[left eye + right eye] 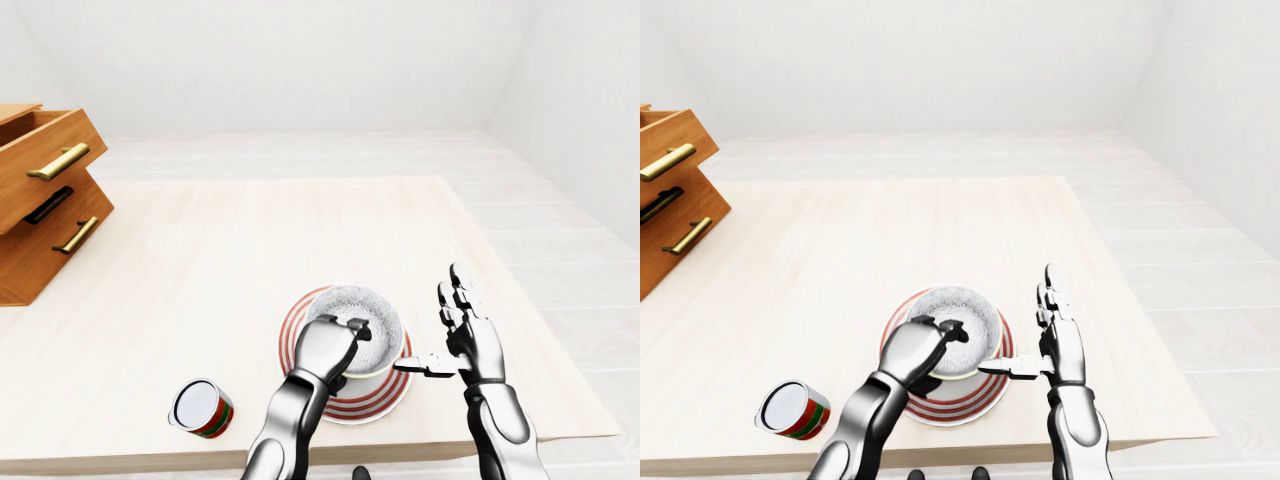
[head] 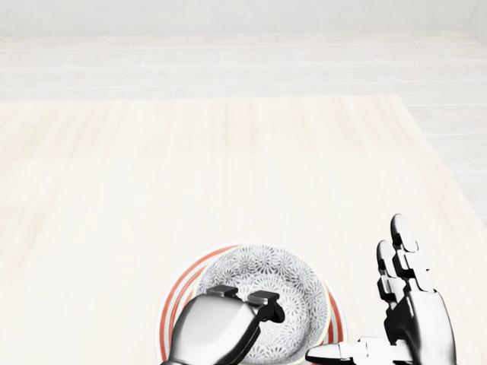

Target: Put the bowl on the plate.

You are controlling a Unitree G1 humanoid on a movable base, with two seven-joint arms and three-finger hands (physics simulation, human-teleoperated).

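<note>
Bowl [image 1: 356, 325] sits on plate [image 1: 300, 325]; left robot hand [image 1: 335, 340] grips its rim, right robot hand [image 1: 462, 335] open beside.

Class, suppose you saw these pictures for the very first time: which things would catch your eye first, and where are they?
First the patterned bowl sitting on the red-ringed plate near the table's bottom edge, with the left hand curled over the bowl's near rim. Beside it on the right, the right hand stands open, fingers up. Next, the tipped can at lower left and the wooden drawers at the left edge.
</note>
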